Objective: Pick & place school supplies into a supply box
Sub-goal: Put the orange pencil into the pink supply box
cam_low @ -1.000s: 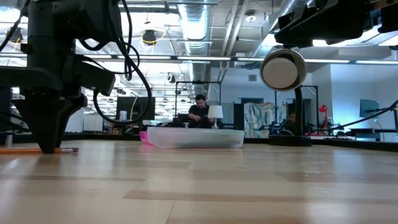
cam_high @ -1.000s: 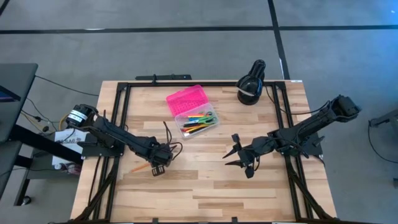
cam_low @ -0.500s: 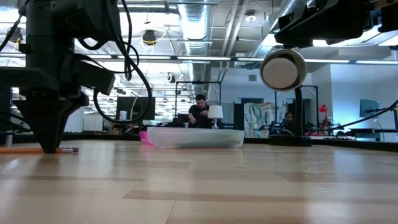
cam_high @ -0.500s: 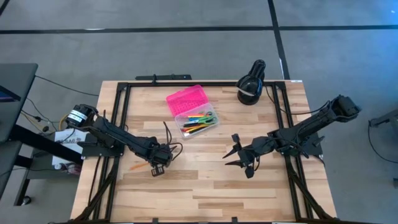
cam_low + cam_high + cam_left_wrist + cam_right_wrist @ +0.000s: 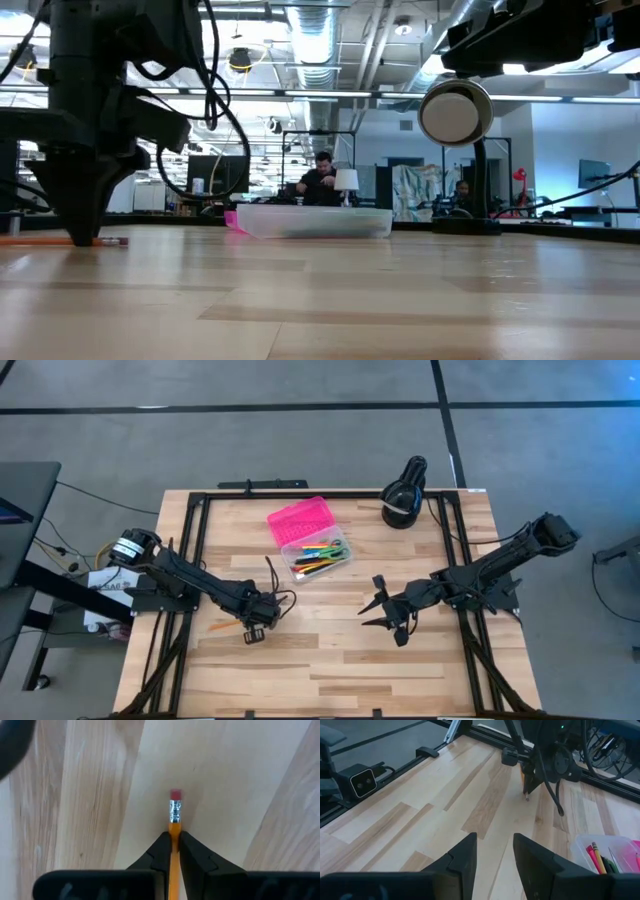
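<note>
Pencil (image 5: 174, 830): orange, lies flat on the tabletop (image 5: 330, 650) near the left edge. In the high view its long axis runs roughly left to right with a slight tilt. In the left wrist view the pink eraser end points straight out past the fingertips.
Left gripper (image 5: 254, 626): down at the tabletop, jaws clenched on the pencil just behind the metal ferrule; most of the shaft lies under the gripper body.
Low view: pencil (image 5: 60, 241) shows as a thin orange line on the wood under the left gripper (image 5: 78, 235), eraser end sticking out toward the middle of the tabletop.
Supply box (image 5: 312, 542): far half of the tabletop, left of centre, set at an angle. Pink lid open and lying toward the far edge; clear base holds several pens and markers, their long axes along the box.
Right gripper (image 5: 379, 610): above the middle-right of the tabletop, jaws released, holding nothing.
Black rounded object (image 5: 404, 494): at the far edge, right of the box.
Open room: bare wood between pencil and box; near half of the tabletop bare. Black frame rails (image 5: 190, 550) run along the left, right and far edges.
</note>
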Motion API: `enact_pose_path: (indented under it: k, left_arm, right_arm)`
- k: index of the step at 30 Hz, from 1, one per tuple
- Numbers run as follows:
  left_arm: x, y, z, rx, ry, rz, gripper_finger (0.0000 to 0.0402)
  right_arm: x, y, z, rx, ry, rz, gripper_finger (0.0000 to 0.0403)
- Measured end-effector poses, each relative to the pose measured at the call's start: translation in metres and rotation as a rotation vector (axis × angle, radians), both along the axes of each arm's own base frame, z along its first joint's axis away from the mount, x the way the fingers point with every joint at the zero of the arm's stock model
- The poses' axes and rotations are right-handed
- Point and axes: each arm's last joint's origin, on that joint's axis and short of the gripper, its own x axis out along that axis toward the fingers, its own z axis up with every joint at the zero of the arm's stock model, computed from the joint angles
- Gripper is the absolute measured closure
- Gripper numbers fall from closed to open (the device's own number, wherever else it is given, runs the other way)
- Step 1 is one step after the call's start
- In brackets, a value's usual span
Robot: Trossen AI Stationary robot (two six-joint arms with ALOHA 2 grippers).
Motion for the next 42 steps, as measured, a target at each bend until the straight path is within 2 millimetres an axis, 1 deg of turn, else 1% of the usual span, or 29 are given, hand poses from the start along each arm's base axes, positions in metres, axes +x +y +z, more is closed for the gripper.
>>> enact_pose_path:
  k: [3,11,14,19,23,26,32,42]
  left_arm:
    - [0.008,-0.001,0.004,-0.005,-0.058,-0.022,0.0383]
    - [0.01,0.004,0.004,-0.001,-0.065,-0.069,0.0384]
    - [0.014,0.006,0.008,-0.002,-0.078,-0.073,0.0384]
    - [0.024,0.006,0.019,-0.009,-0.123,-0.108,0.0384]
    - [0.036,0.008,0.034,-0.01,-0.176,-0.139,0.0384]
    - [0.046,0.012,0.047,0.003,-0.218,-0.177,0.0384]
    - [0.068,0.033,0.076,0.078,-0.319,-0.225,0.0384]
    - [0.096,0.085,0.124,0.231,-0.507,-0.254,0.0384]
  right_arm:
    - [0.0,0.0,0.0,0.0,0.0,0.0,0.0281]
    - [0.0,0.0,0.0,-0.002,0.003,0.0,0.0281]
    - [0.0,0.0,0.0,-0.001,0.003,0.0,0.0281]
    - [0.0,0.0,0.0,-0.001,0.003,0.0,0.0281]
    - [0.0,0.0,0.0,-0.002,0.003,0.0,0.0281]
    - [0.0,0.0,0.0,-0.002,0.003,0.0,0.0281]
    - [0.0,0.0,0.0,-0.002,0.004,0.0,0.0281]
    - [-0.001,0.0,-0.002,-0.009,0.021,0.0,0.0281]
